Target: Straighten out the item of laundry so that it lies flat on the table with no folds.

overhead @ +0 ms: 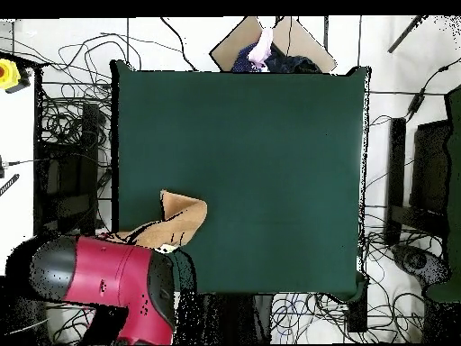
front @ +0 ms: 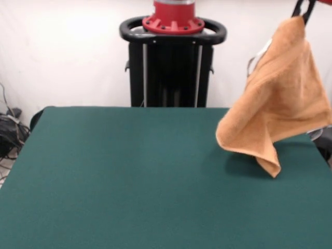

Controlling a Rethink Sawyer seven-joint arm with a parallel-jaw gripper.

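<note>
Front view: the gripper [front: 304, 9] is showing only as dark tips at the upper right edge of the frame, and its fingers are pinching the top corner of the towel [front: 280, 104]. The orange-tan towel is hanging down from that corner, draping in loose folds. Its lowest point is dangling just over the right side of the green surface [front: 129, 176], and whether it is touching cannot be told. A shadow is lying beneath it. A small white tag [front: 261, 53] is showing along the towel's upper left edge.

Overhead view: the red and black arm [overhead: 108, 284] is occupying the lower left of the frame. The towel [overhead: 180, 221] is appearing just above the arm, over the lower left part of the surface [overhead: 261, 162]. The fingers are hidden here.
</note>
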